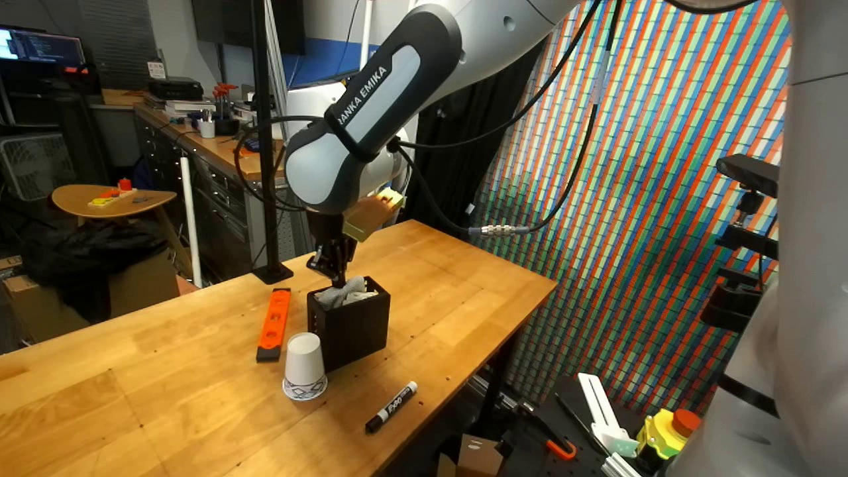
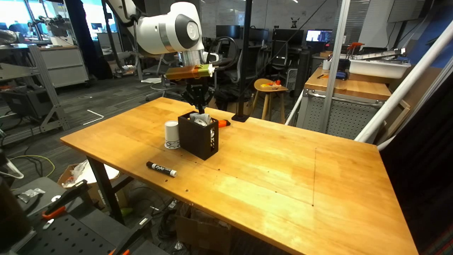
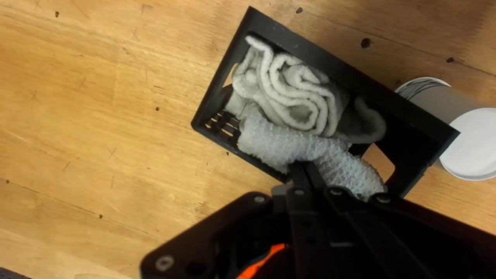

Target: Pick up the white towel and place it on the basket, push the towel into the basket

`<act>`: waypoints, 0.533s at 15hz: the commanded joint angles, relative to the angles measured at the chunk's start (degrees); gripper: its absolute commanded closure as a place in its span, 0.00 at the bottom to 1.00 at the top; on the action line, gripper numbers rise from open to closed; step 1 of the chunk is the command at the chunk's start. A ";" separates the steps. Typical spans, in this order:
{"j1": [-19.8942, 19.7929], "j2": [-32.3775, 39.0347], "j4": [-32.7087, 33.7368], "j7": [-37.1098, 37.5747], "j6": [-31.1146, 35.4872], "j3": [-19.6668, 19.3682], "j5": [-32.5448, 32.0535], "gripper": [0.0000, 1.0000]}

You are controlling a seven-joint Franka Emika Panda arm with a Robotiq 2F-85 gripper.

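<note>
Wrist view showed the white towel [image 3: 294, 139] inside the basket [image 3: 348, 75], bunched in several folds; in both exterior views the towel reached the height of the rim. The gripper [image 3: 304, 166] pointed downward near one long basket wall, its jaws narrow, together, and against the towel. The basket stood between the two long edges of the tabletop [image 2: 347, 177], with a paper cup [image 1: 305, 364] upside down just beside it. An orange level [image 1: 273, 324] lay toward the edge with the dark post [image 1: 267, 159], a marker [image 2: 161, 169] near the opposite edge.

Multicoloured striped backdrop [image 1: 649, 165] beside black curtain [image 1: 457, 172] — dark grey floor [image 2: 124, 92], wooden stool [image 1: 73, 199] — bright windows [image 2: 14, 10] beyond.
</note>
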 commanded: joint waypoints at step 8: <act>-0.02 -2.80 -5.35 2.03 1.23 -0.22 0.50 0.94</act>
